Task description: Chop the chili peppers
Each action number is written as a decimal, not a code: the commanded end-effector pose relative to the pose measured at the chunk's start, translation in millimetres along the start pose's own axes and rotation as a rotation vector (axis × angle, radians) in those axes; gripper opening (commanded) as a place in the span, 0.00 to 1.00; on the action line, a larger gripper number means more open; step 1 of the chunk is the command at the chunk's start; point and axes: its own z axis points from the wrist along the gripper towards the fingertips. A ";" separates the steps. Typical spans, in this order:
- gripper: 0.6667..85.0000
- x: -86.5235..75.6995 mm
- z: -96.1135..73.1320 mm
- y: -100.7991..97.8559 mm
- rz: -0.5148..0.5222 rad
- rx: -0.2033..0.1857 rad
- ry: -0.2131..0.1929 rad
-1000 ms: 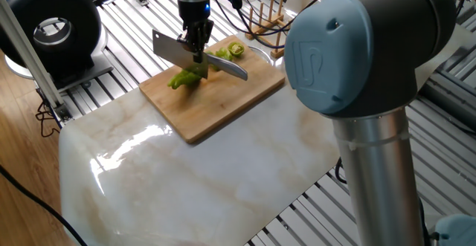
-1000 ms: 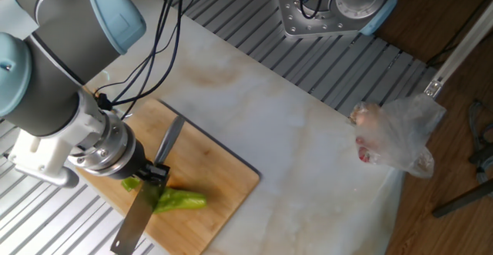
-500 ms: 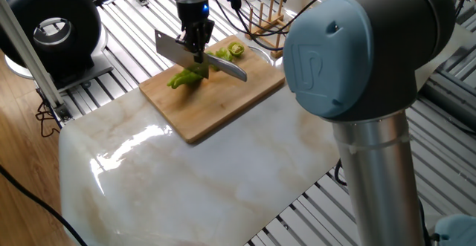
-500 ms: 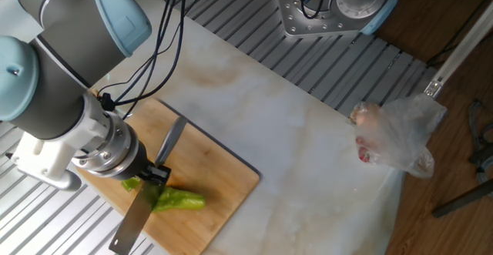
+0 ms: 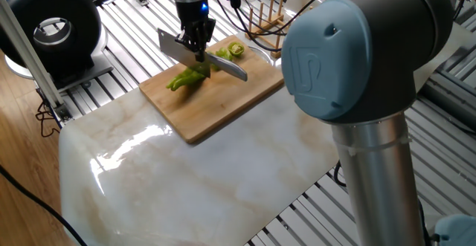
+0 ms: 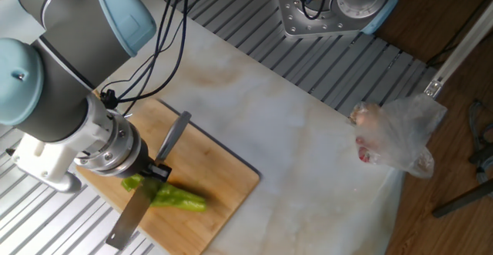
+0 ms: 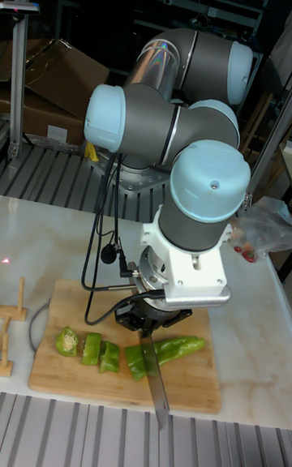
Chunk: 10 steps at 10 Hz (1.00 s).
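Observation:
The chili pepper (image 5: 186, 79) lies on the wooden cutting board (image 5: 223, 105), long, wrinkled and light green. Three cut pieces (image 7: 91, 349) lie in a row left of it, and they show as green rings (image 5: 236, 50) at the board's far end. My gripper (image 5: 198, 47) is shut on the handle of a knife (image 5: 230, 69). The blade (image 7: 156, 390) crosses the pepper (image 7: 177, 348) near its cut end, just above it. In the other fixed view the gripper (image 6: 158, 172) hangs over the pepper (image 6: 176, 199) and hides its cut end.
A small wooden rack (image 5: 269, 15) stands beyond the board, and a round black device (image 5: 52, 27) sits at the far left. A plastic bag (image 6: 394, 135) with red things lies at the marble slab's edge. My arm's big elbow (image 5: 349, 53) blocks the right of one view.
The gripper and knife have risen a little off the pepper and shifted slightly along it. More of the pepper now shows beside the blade. The pepper and slices stay put.

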 end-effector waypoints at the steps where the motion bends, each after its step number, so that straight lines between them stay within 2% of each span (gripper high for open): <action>1: 0.01 5.8 -2.1 -0.9 0.028 0.004 0.013; 3: 0.01 11.6 -0.2 -5.4 0.042 0.009 0.027; 5: 0.01 15.2 3.6 -5.9 0.040 -0.016 0.020; 7: 0.01 15.9 0.8 -5.1 0.031 -0.030 0.007; 10: 0.01 13.4 -5.3 -5.6 0.003 -0.077 -0.037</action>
